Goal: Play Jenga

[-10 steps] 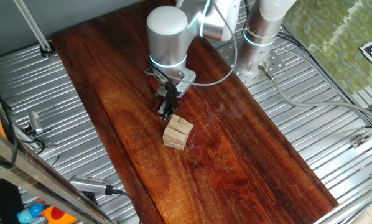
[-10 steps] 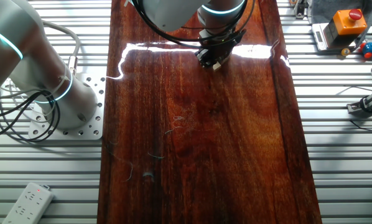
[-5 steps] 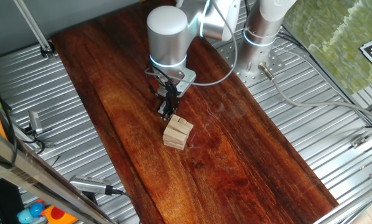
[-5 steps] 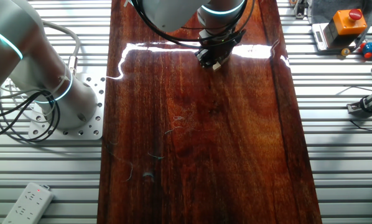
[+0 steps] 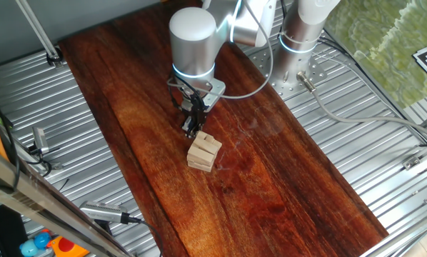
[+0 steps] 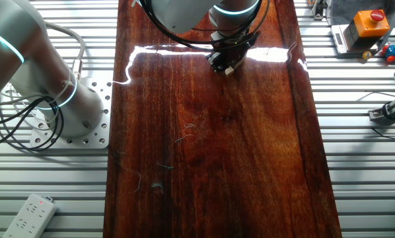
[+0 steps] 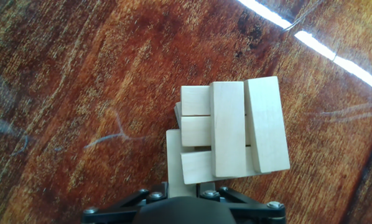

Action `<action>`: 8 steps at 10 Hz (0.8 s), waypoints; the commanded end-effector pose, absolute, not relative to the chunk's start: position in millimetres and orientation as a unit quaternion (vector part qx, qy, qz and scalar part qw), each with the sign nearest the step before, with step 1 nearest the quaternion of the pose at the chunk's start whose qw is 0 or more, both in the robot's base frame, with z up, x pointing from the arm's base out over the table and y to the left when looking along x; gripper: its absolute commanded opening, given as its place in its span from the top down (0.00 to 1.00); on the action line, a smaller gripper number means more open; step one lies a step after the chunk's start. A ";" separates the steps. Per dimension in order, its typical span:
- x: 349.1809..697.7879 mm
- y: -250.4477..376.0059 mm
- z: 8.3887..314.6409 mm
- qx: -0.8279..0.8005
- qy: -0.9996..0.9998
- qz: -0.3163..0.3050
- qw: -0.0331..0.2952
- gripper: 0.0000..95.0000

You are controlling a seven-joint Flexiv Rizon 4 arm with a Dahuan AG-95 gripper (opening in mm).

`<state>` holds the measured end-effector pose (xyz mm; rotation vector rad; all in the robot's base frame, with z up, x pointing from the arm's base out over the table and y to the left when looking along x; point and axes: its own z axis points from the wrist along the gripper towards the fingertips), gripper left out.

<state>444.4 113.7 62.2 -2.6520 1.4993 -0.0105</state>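
Note:
The Jenga stack is a small pile of pale wooden blocks, a few layers high, on the dark wooden board. In the hand view the stack has two blocks across its top. One lower block sticks out of it toward the hand. My gripper stands upright just behind the stack and is shut on the end of that protruding block, whose lower end runs in between the fingers. In the other fixed view the gripper hides most of the stack, with only a pale block corner showing.
The robot base stands beside the board's long side with cables beside it. Ribbed metal table surface flanks the board. A red-button box and a power strip lie off the board.

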 end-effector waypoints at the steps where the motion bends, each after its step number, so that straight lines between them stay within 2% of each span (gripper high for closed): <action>1: 444.0 113.7 61.8 -0.870 0.492 -0.004 0.046 1.00; 8: 441.4 112.3 61.9 -0.872 0.487 -0.003 0.046 1.00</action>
